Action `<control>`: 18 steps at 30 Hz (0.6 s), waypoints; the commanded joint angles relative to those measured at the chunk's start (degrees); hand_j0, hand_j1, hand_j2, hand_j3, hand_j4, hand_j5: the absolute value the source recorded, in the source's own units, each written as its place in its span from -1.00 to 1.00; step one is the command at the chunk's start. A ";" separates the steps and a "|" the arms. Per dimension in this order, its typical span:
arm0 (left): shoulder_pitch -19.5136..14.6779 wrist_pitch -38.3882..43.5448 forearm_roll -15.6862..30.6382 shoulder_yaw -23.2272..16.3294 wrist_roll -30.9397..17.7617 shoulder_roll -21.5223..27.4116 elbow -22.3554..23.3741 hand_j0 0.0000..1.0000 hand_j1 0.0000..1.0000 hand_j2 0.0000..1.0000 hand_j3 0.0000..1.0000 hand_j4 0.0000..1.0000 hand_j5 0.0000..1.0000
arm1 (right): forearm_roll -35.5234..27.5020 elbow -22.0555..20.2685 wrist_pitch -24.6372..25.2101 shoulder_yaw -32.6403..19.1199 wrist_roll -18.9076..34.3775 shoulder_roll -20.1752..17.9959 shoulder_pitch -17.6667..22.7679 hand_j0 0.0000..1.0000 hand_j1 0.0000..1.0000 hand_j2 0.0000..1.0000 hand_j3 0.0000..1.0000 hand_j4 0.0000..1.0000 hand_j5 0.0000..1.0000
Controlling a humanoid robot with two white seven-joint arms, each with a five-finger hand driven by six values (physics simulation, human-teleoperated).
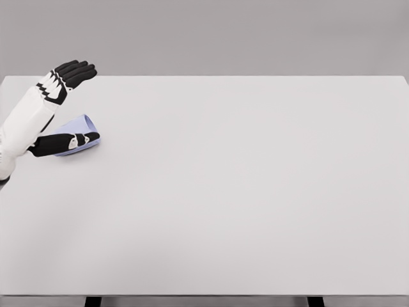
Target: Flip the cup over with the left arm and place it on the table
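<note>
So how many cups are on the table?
1. The only cup is pale blue, lying on its side near the table's left edge, with the left hand around it: thumb in front, fingers open above. None seems hidden.

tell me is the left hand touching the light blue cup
Touching. The head view shows the left hand's black thumb lying across the side of the tilted light blue cup, with no gap between them; the fingers stretch out above the cup.

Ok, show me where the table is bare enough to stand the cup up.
Everything right of the cup is bare table, out to the right, front and back edges. The only crowded spot is the left edge, where the left hand sits over the cup.
</note>
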 commanded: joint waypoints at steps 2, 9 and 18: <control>0.00 -0.02 0.35 -0.02 0.03 0.28 -0.01 1.00 1.00 1.00 1.00 1.00 1.00 | -0.07 -0.11 0.00 -0.17 0.04 0.00 -0.09 1.00 1.00 1.00 1.00 1.00 1.00; 0.18 -0.02 0.35 -0.02 0.03 0.81 -0.01 1.00 1.00 1.00 1.00 1.00 1.00 | -0.07 0.07 0.00 0.01 0.13 0.00 0.00 1.00 1.00 1.00 1.00 1.00 1.00; -0.17 -0.02 0.35 -5.56 0.03 0.90 -0.01 1.00 1.00 1.00 1.00 1.00 1.00 | 0.02 0.07 0.00 0.01 0.13 0.00 0.09 1.00 1.00 1.00 1.00 1.00 1.00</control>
